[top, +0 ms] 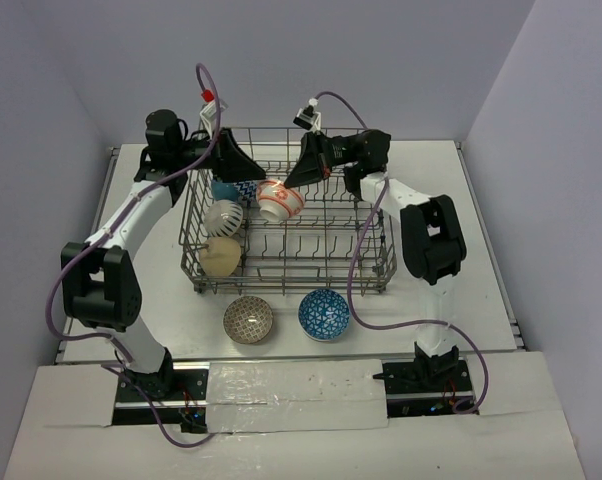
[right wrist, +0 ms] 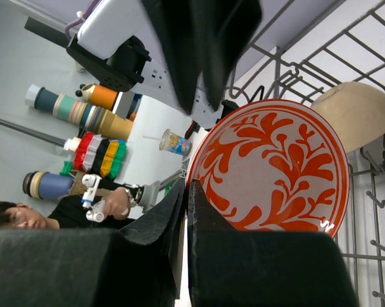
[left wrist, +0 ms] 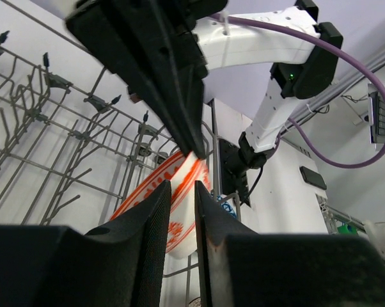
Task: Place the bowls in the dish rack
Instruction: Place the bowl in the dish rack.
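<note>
Large grey wire dish rack [top: 371, 262] sits mid-worktop [top: 461, 300]. At the rack's far side we see a white bowl with red-orange scrollwork [right wrist: 269, 169], held tilted in the air above the tines. Right gripper [right wrist: 187, 188] is clamped on its rim. Left gripper [left wrist: 181, 185] shows a narrow gap with the bowl's edge in it; we cannot tell whether it grips.

In the rack's left part:
- dark blue bowl [top: 224, 190]
- white dark-patterned bowl [top: 223, 216]
- cream bowl [top: 221, 256]

Just in front of the rack:
- brown-patterned bowl [top: 248, 320]
- blue-and-white patterned bowl [top: 324, 315]
</note>
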